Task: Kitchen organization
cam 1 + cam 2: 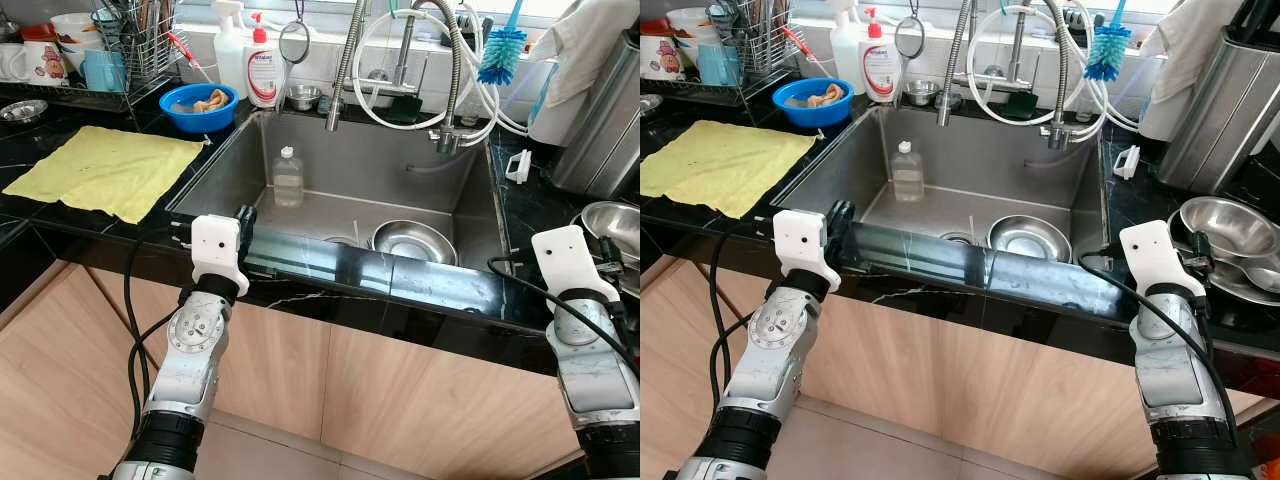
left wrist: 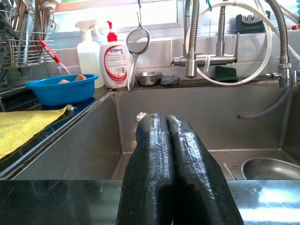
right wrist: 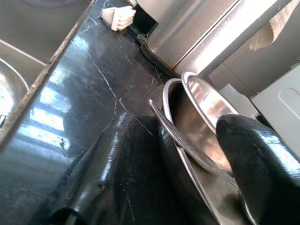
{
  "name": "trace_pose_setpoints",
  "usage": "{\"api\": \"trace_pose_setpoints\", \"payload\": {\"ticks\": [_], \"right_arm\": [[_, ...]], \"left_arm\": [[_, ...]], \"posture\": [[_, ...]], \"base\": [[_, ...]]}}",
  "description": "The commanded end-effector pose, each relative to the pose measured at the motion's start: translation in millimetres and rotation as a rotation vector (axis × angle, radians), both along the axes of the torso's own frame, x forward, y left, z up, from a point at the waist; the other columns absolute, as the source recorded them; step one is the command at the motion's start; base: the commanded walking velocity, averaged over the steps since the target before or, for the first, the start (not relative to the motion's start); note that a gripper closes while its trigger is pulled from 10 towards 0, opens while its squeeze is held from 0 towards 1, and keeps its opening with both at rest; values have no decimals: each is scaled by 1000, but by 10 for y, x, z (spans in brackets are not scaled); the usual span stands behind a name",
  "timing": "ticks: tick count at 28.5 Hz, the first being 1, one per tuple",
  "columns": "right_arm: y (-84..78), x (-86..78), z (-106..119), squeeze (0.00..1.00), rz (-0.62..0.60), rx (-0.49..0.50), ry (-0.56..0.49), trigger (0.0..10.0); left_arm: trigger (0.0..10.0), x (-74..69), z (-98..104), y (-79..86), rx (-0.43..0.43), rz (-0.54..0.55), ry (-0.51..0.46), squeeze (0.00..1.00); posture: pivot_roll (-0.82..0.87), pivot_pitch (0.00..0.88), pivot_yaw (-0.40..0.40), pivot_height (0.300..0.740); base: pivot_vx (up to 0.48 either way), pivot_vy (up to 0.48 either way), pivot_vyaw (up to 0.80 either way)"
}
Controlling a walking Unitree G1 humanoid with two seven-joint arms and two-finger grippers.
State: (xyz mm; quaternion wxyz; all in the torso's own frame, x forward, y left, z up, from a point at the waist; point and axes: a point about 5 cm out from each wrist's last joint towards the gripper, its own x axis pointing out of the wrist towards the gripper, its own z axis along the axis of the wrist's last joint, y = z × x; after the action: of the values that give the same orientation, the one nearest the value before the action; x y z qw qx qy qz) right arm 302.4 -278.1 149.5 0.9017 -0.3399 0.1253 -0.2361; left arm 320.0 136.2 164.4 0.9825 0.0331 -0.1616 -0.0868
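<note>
My left gripper (image 1: 243,226) is shut with nothing in it, its fingers (image 2: 161,154) pressed together over the front rim of the steel sink (image 1: 215,170). In the sink stand a clear plastic bottle (image 1: 288,178) and a steel bowl (image 1: 413,240). My right gripper (image 3: 178,124) is open at the right counter. Its fingers (image 3: 108,154) straddle the near rim of the stacked steel bowls (image 1: 1225,225), one finger outside on the black counter and one inside. A thin utensil handle (image 3: 187,145) lies across those bowls.
A yellow cloth (image 1: 105,168) lies on the left counter, with a blue bowl (image 1: 198,105), soap bottle (image 1: 264,65) and dish rack (image 1: 110,50) behind it. Faucet hoses (image 1: 440,70) hang over the sink. A steel appliance (image 1: 1220,110) stands at the right.
</note>
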Motion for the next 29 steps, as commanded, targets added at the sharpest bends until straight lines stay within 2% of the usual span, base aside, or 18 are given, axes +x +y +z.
{"api": "trace_pose_setpoints", "payload": {"ticks": [1,2,3,7,10,16,21,29], "right_arm": [[22,3,58,0,6,18,-27,2863],[28,6,60,0,8,18,-29,2863],[42,15,62,0,19,21,-29,10000],[80,66,100,0,52,20,-41,10000],[103,128,158,0,92,-33,-42,10000],[86,218,254,0,98,-40,-62,10000],[21,242,162,0,73,-36,-10,10000],[14,302,197,0,80,-26,-22,10000]], "left_arm": [[10000,12,29,-14,2,-8,-2,0],[10000,12,29,-14,2,-7,-2,0],[10000,11,28,-14,2,-7,-2,0],[10000,9,22,-7,2,-3,1,0],[10000,12,20,-14,-1,-4,1,0],[10000,17,21,-38,-6,-9,1,0],[10000,15,19,-31,-6,-6,2,0],[10000,15,24,-21,-6,-2,0,0]], "posture": [[76,0,-10,740],[76,0,-10,740],[76,0,-11,740],[74,0,-11,740],[67,0,-9,740],[68,0,-11,740],[69,0,-12,740],[71,0,-12,740]], "base": [[0,0,0],[0,0,0],[0,0,0],[0,0,0],[0,0,0],[0,0,0],[0,0,0],[0,0,0]]}}
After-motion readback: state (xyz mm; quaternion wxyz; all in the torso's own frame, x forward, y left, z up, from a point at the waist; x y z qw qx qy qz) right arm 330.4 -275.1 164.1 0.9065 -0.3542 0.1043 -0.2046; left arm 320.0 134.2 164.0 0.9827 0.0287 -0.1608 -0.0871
